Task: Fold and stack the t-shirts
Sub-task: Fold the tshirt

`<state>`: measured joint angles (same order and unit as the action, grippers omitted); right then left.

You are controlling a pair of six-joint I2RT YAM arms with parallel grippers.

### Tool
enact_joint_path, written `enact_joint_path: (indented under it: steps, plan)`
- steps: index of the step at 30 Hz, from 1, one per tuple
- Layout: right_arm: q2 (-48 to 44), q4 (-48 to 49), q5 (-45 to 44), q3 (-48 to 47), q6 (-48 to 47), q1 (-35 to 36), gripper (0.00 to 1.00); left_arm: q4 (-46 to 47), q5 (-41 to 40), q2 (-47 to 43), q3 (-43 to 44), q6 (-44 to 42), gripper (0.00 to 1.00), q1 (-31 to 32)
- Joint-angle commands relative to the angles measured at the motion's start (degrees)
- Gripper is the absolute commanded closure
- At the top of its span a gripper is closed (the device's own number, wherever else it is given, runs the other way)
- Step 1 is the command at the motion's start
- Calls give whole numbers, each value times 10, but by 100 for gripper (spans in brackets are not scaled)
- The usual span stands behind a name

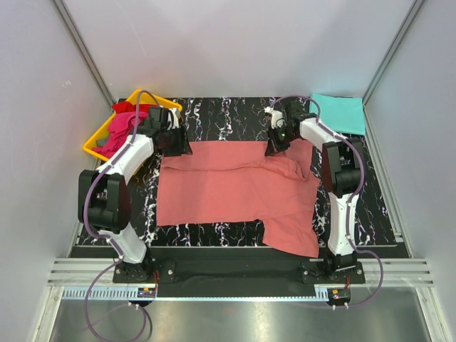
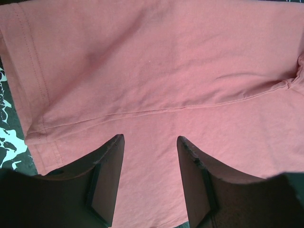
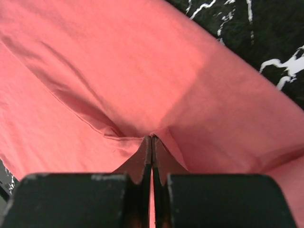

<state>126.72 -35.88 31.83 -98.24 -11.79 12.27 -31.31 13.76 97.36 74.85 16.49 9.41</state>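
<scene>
No text, label, number or sign can be read. The salmon-pink t-shirt is plain, and the desk shows only white veining on black.

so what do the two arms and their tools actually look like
Both the left arm and right arm have white shells with black joints and bases. A thin purple cable loops along each. The left tool and right tool each have two flat dark fingers tapering to narrow tips.
</scene>
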Motion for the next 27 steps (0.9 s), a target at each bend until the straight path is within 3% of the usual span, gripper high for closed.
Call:
enact_joint_path:
  steps: [1, 9, 13, 14, 17, 23, 27]
  plan:
    - [-59, -19, -19, 1, 6, 20, 100, 23, 14, -2, 3, -3, 47, -4]
    - [-177, 5, -99, 137, 149, 83, 100, 27, 7, -2, 3, 0, 47, -4]
    - [-222, 25, -102, 212, 194, 106, 79, 27, -1, 12, 6, 5, 47, -4]
    - [-229, 13, -121, 215, 194, 106, 65, 28, -2, 15, 8, 6, 47, -4]
    - [-255, -18, -195, 199, 199, 94, 55, 36, 6, 30, 20, 12, 47, -4]
    - [-293, 19, -194, 193, 232, -2, 61, 49, 36, 47, 60, 15, 47, -3]
    - [-293, 61, -189, 217, 222, -11, 60, 45, 44, 54, 74, 14, 47, -3]
